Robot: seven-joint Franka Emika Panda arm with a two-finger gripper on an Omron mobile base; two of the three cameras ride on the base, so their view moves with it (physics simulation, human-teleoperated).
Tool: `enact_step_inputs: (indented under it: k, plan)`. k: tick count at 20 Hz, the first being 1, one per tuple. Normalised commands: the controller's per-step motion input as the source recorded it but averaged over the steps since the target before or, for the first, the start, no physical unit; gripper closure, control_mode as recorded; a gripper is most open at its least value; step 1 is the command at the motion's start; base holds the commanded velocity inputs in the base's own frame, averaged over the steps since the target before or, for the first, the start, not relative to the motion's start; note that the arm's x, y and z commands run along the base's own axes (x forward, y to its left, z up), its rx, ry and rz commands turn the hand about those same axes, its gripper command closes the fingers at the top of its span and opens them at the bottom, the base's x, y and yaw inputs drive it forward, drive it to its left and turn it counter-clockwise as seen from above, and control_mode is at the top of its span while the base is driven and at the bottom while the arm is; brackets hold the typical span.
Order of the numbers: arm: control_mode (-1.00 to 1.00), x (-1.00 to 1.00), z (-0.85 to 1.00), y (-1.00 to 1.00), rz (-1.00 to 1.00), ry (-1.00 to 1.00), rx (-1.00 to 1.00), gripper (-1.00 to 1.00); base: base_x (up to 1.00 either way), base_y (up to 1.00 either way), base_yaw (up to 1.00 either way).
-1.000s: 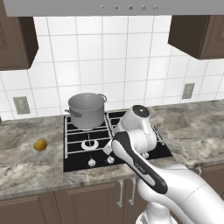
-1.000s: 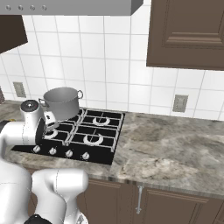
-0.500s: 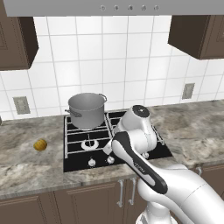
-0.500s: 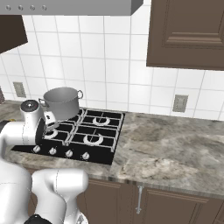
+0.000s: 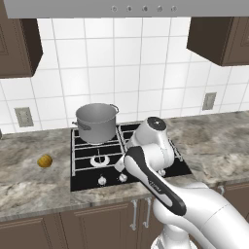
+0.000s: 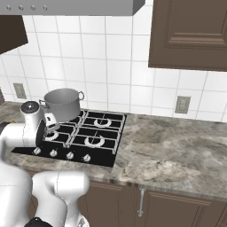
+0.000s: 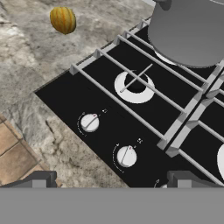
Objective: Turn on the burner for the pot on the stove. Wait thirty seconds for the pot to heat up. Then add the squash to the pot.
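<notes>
Left base view: stove (image 5: 82,181) set into marbled counter (image 5: 29,182), black grates over four burners, silver knobs along front edge. Pot (image 5: 97,121) upright on rear-left burner, grey, loop handles at either side. Front-left burner (image 5: 99,160) bare, silver ring visible under grate. Squash (image 5: 44,161) on counter left of stove, well apart from pot, just off the stove's left edge. White arm (image 5: 160,185) rising from lower right, bent over stove's front right part. Wall outlets (image 5: 23,116) on tiled backsplash, dark cabinets above, hood overhead. Right base view: same layout from opposite side; pot (image 6: 63,103) at rear-left of stove (image 6: 104,155), arm (image 6: 22,135) at left, in front of pot and over left front burner. Counter (image 6: 177,150) stretching right of stove. Hand view: gripper (image 7: 111,181) fully open, holding nothing, dark fingertips (image 7: 37,178) far apart at bottom edge, poised above stove's front edge and touching nothing. Two knobs (image 7: 90,122) directly below, second knob (image 7: 127,155) nearer the middle. Front-left burner (image 7: 134,85) beyond knobs; pot (image 7: 192,30) at upper right on grate. Squash (image 7: 63,19) at upper left on counter (image 7: 30,57), yellow-orange with darker streaks.
</notes>
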Motion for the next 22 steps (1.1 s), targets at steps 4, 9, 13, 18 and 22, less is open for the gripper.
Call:
enact_step_inputs:
  k: [4, 9, 13, 18, 22]
  plan:
    - [-1.00, 0.00, 0.00, 0.00, 0.00, 0.00, 0.00, -1.00, 0.00, 0.00, 0.00]
    - [-1.00, 0.00, 0.00, 0.00, 0.00, 0.00, 0.00, -1.00, 0.00, 0.00, 0.00]
    - [-1.00, 0.00, 0.00, 0.00, 0.00, 0.00, 0.00, -1.00, 0.00, 0.00, 0.00]
    - [-1.00, 0.00, 0.00, 0.00, 0.00, 0.00, 0.00, -1.00, 0.00, 0.00, 0.00]
    - [-1.00, 0.00, 0.00, 0.00, 0.00, 0.00, 0.00, -1.00, 0.00, 0.00, 0.00]
